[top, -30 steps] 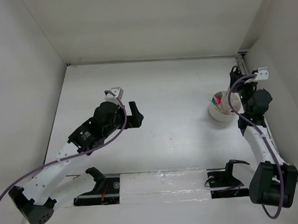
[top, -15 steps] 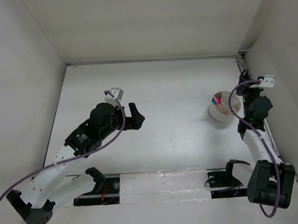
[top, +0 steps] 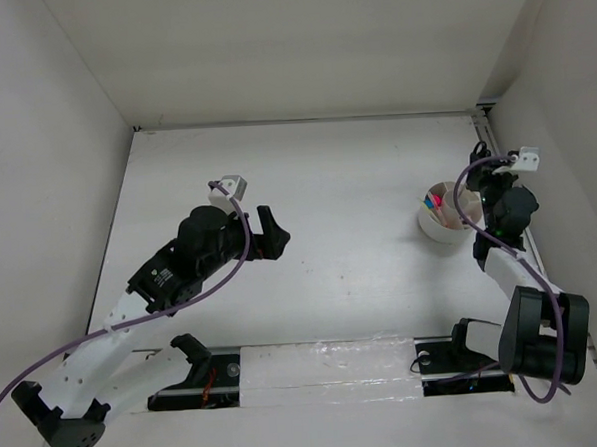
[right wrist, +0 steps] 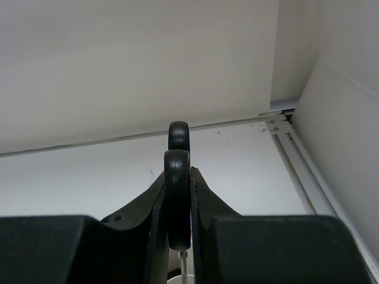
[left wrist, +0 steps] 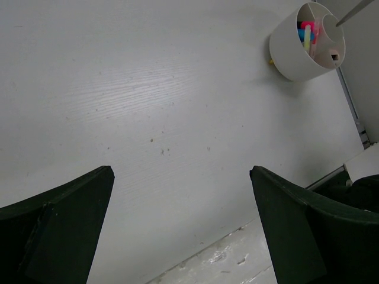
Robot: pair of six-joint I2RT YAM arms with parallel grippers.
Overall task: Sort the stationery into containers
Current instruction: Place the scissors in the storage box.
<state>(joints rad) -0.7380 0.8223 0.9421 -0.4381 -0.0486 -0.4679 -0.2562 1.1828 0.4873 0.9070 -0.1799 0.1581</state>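
left jaws: released, above mid-left surface | right jaws: grasping scissors by handles, just right of tub | tub: right side, markers inside | blade tip seemingly over tub

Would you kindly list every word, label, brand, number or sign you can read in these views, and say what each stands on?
No text can be read in any view.
The white tub is plain.
The stationery in it is too small to show any print.
The scissors handles show no letters.
The table carries no label or sign.
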